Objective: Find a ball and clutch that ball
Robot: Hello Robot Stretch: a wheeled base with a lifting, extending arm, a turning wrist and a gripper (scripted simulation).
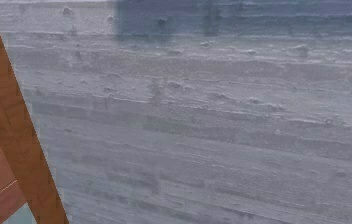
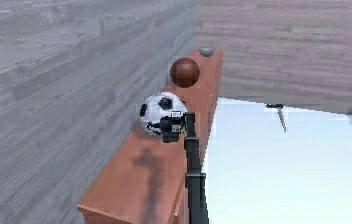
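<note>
Black-and-white ball (image 2: 160, 108) at gripper (image 2: 171, 131), brown ball (image 2: 185, 72) farther along cabinet (image 2: 134, 180).

Forward view is close on one grey wall (image 1: 204, 120); arm view looks down along the cabinet.

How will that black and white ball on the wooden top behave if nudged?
The black and white ball is round, so it would probably roll, perhaps off the narrow wooden top. Its smooth curve might slip from the hand.
</note>
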